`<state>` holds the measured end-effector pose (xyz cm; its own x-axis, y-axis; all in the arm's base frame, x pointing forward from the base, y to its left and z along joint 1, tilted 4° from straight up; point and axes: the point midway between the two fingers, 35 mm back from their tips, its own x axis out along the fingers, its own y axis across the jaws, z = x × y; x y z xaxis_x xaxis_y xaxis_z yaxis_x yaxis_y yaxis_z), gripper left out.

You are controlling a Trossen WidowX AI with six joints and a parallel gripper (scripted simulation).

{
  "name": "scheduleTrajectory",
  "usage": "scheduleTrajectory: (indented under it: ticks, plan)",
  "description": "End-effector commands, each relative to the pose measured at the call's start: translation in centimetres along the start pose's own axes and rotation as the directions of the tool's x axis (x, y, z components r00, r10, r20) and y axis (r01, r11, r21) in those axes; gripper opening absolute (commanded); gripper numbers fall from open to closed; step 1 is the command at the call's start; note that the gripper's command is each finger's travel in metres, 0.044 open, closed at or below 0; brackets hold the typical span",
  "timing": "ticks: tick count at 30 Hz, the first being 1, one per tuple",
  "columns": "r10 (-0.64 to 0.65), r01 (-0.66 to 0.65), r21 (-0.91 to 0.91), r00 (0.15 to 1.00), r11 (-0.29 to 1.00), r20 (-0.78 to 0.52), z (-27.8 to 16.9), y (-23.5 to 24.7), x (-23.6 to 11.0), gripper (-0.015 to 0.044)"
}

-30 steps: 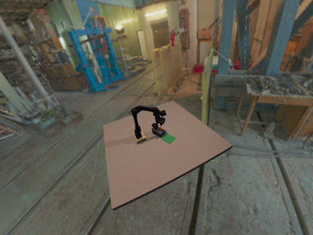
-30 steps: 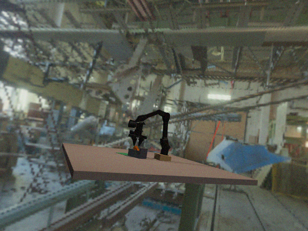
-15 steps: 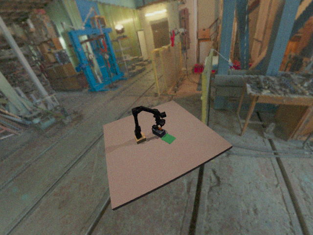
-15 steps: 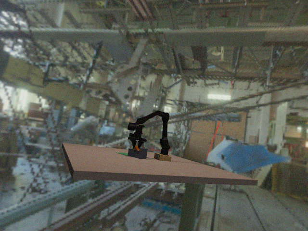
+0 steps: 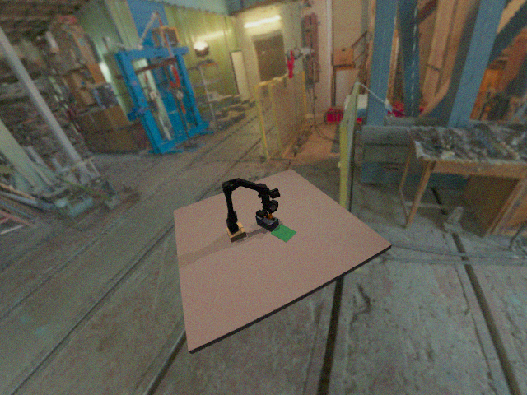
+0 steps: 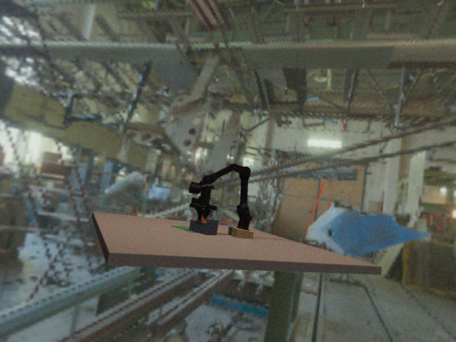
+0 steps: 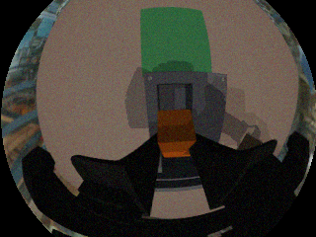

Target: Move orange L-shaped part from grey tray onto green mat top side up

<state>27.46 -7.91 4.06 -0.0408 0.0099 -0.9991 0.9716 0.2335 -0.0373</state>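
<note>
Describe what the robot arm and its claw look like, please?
The arm is slim and all matt black, built of jointed segments on a small tan block base. Its gripper has two broad, wedge-shaped black fingers. No cables or markings are discernible.

Pink table (image 5: 263,281) carries grey tray (image 5: 267,222), green mat (image 5: 283,233).

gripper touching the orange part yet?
Touching. Wrist view: gripper fingers close on both sides of the raised part, no gap showing.
</note>
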Motion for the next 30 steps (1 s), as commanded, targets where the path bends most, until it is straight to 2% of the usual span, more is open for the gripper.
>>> scheduleTrajectory:
  ticks: [1, 3, 7, 30]
  plan:
    - [0.000, 0.000, 0.000, 1.000, 1.000, 0.000, 0.0, 0.0, 0.0, 0.0115]
    - [0.000, 0.000, 0.000, 1.000, 1.000, 0.000, 0.0, 0.0, 0.0, 0.0102]
    - [0.000, 0.000, 0.000, 1.000, 1.000, 0.000, 0.0, 0.0, 0.0, 0.0000]
    - [-0.008, 0.008, 0.003, 1.000, 1.000, 0.002, 0.0, -0.1, -2.7, 0.0000]
